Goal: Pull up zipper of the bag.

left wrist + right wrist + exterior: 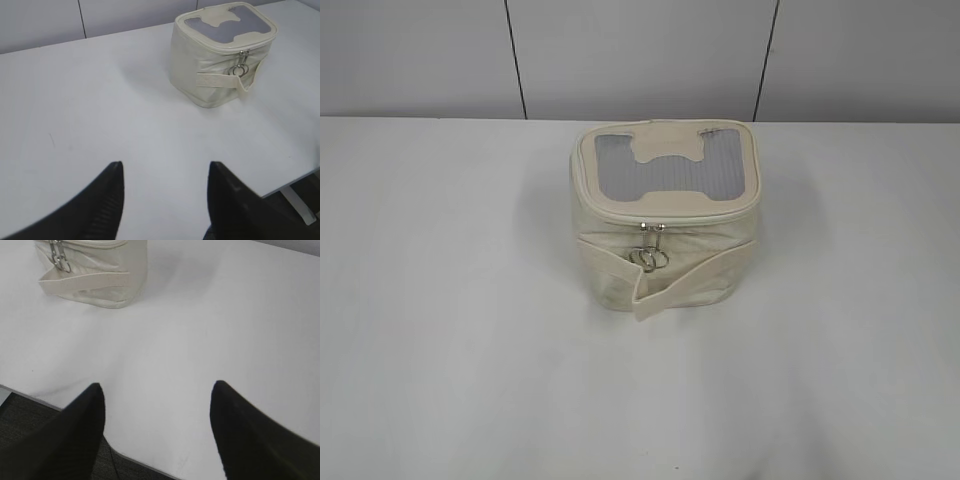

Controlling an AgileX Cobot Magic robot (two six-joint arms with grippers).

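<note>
The cream bag point(610, 255) stands upright on the white table, grey ribbed panels on its top. The zipper point(665, 217) runs round the top rim; its silver ring pulls point(648, 256) hang together at the front, above the wide cream strap point(695, 277). In the left wrist view the bag point(197, 65) is far upper right, ring pulls point(239, 67) hanging. In the right wrist view the bag's lower part point(115, 270) shows at top left with the ring pulls point(59, 257). My left gripper point(165, 167) and right gripper point(157, 390) are open, empty, far from the bag. Neither shows in the exterior view.
The white table point(440, 330) stretches around the bag. Its near edge point(75, 410) lies under my right gripper, dark floor below it. A table edge also shows at lower right of the left wrist view point(295, 180). A grey panelled wall point(640, 55) stands behind.
</note>
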